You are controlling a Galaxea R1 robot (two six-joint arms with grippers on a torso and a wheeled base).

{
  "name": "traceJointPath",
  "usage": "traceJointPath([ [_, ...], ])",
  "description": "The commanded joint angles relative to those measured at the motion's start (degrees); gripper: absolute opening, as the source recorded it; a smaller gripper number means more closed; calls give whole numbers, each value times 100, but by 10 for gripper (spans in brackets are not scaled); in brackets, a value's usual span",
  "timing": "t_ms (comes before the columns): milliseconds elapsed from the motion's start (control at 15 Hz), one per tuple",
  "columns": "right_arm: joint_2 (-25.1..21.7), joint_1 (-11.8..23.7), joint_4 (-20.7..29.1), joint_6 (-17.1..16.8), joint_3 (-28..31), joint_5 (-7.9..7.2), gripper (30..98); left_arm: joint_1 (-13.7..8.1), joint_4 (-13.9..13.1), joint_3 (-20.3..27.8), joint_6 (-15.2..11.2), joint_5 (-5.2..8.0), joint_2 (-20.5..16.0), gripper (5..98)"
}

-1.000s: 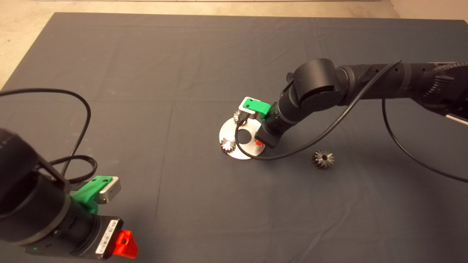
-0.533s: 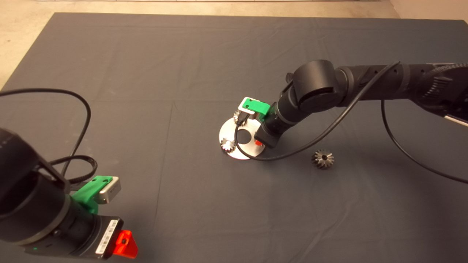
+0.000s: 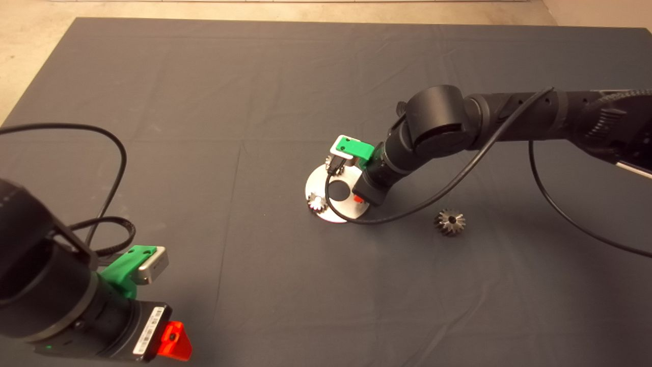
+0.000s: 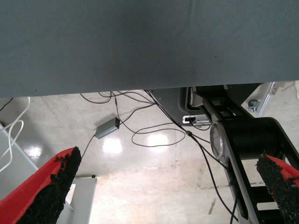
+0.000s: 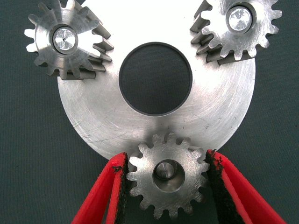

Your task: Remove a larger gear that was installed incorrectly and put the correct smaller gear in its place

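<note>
the right gripper [image 5: 166,179] is reaching down over the round metal plate [image 3: 326,191] near the middle of the head view. in the right wrist view its two red fingers [image 5: 110,191] are standing on either side of the smaller gear [image 5: 168,179], pads pressing on the teeth. the smaller gear is held just above a pin at the plate's rim, at the lower middle of the right wrist picture. two lighter silvery gears [image 5: 67,39] are sitting at the plate's upper left and upper right. the larger gear [image 3: 450,222] is lying on the dark mat [image 3: 204,102], right of the plate and apart from it. the left gripper [image 4: 168,186] is waiting at the lower left of the head view, fingers spread wide over the floor beyond the mat.
</note>
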Motion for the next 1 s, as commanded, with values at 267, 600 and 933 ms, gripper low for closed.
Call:
traceJointPath([
  [267,-157,125,-166,11,205,87,394,-30,8,82,-9,761,-25,976],
  [600,-190,122,-160,11,281,87,394,-30,13,82,0,761,-25,976],
  [933,-172,104,-166,11,281,87,393,-30,13,82,-9,761,-25,976],
])
